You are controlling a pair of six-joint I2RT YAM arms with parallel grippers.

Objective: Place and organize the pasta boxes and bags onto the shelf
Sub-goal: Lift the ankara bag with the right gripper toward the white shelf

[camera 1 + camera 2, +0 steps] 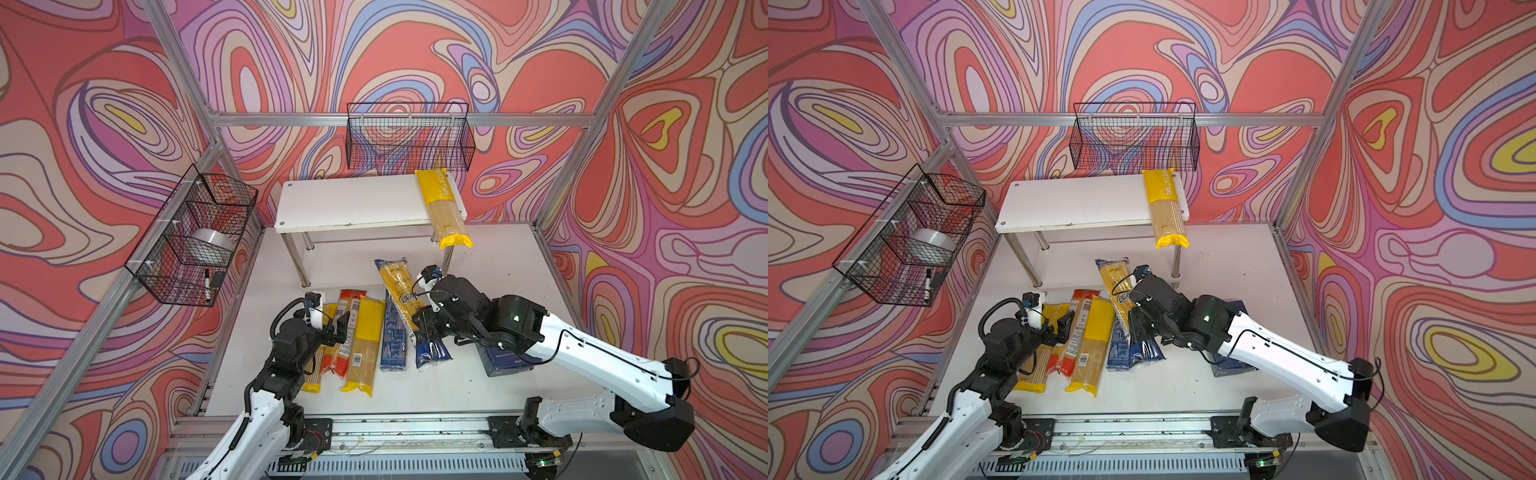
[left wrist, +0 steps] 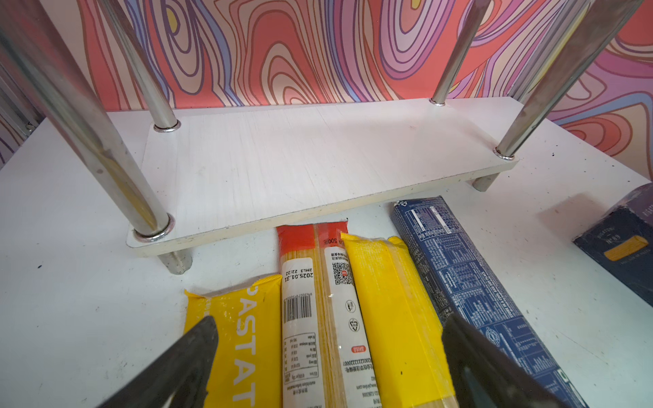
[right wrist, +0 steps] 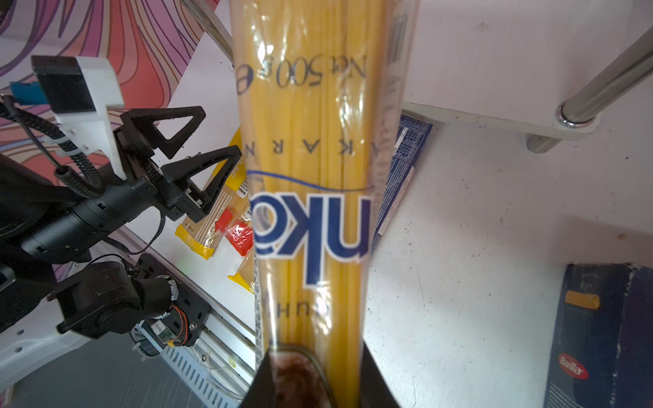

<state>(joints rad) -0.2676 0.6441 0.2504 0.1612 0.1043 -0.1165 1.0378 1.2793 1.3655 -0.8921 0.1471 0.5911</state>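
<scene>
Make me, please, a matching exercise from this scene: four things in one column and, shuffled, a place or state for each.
Things
1. ankara bag
2. Barilla box
3. tape roll
4. left gripper

Places or states
A. open, holding nothing
B. in the side basket
C. clamped in the right gripper
D. lying on the table under the right arm

Pairs: 1-C, 2-D, 3-B, 4-A
</scene>
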